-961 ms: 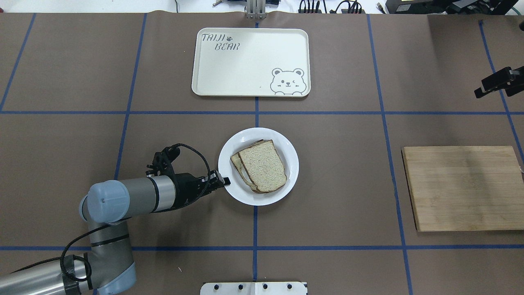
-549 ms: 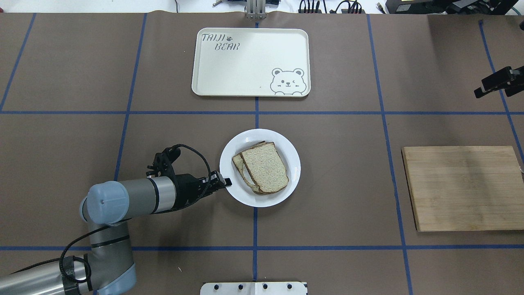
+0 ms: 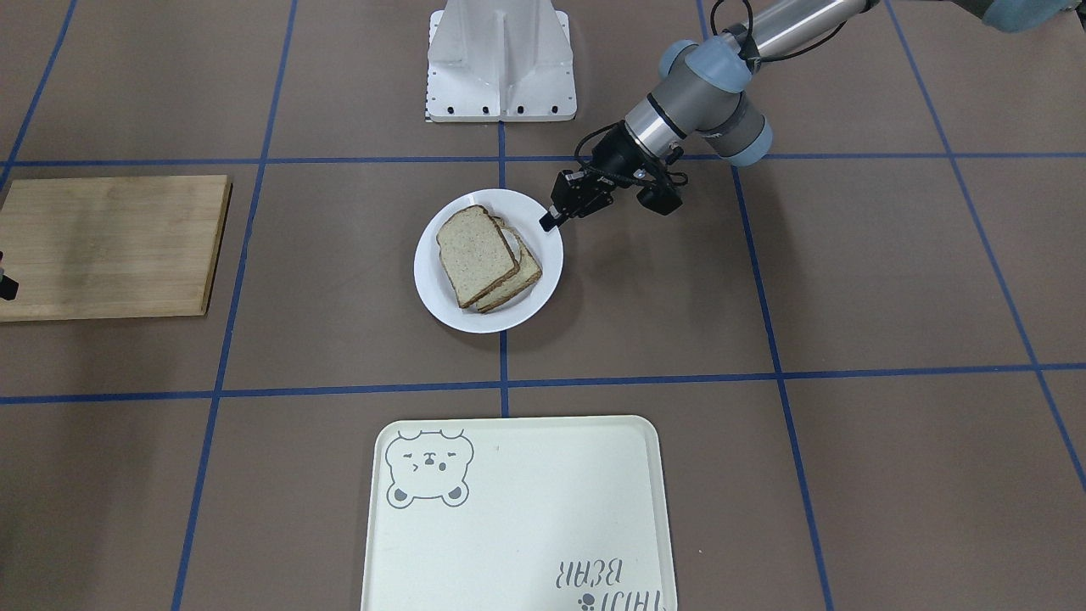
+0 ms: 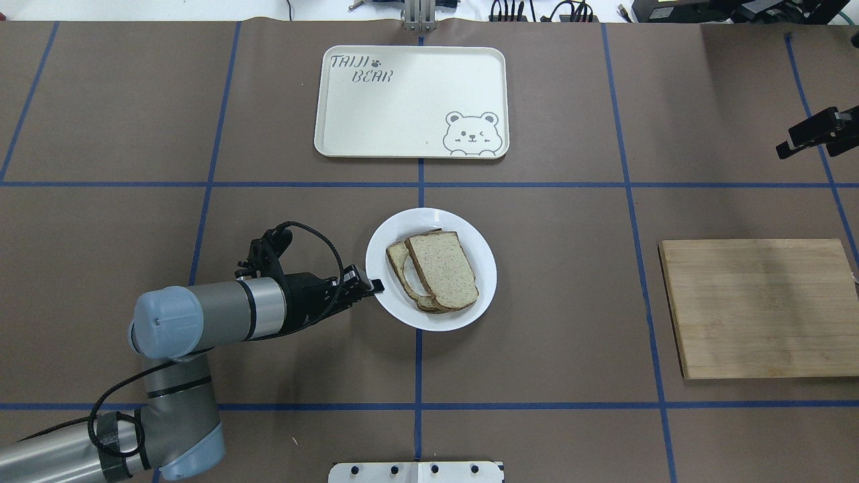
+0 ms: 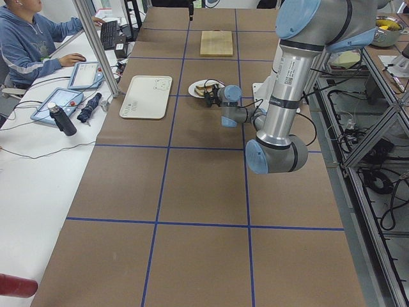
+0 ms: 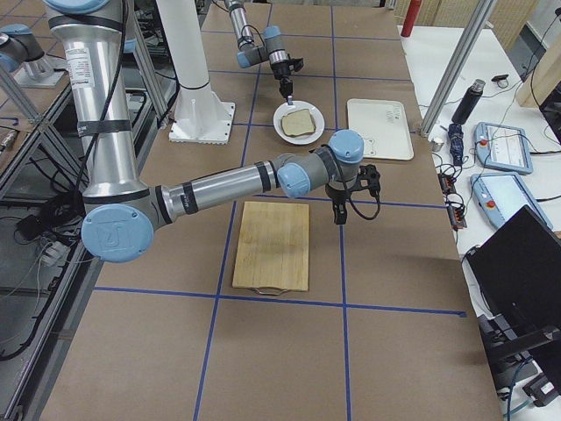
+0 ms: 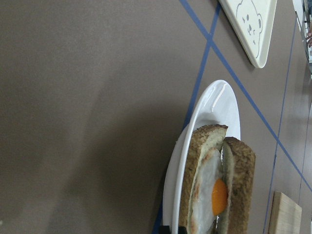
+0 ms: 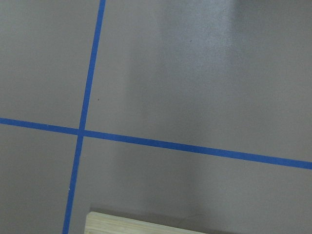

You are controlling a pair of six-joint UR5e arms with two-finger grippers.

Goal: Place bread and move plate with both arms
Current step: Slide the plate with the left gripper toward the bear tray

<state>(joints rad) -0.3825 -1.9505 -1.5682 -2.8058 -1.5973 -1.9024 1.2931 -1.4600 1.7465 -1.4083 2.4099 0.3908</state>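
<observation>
1. The left gripper [image 4: 376, 287] pinches the near-left rim of the plate [image 4: 396, 231] in the middle of the tabletop [image 4: 537, 302]. The bread [image 4: 441, 268] lies on the plate, stacked askew on the egg slice [image 7: 207, 195].
2. The hold is one-sided. A lift from this single edge could tip the far side down and send both slices sliding off.
3. The glossy rim may slip from the narrow pinch if the plate is dragged or jerked, leaving it short of its goal — likely the tray [image 4: 409, 100].
4. The bread sits off-square on the egg slice, so a quick turn could shift it off the stack.
5. The right gripper [image 4: 802, 137] hangs well apart, past the far edge of the board [image 4: 758, 308]; it is spread wide open. The left arm is lifting the plate alone — this one stays still.
</observation>
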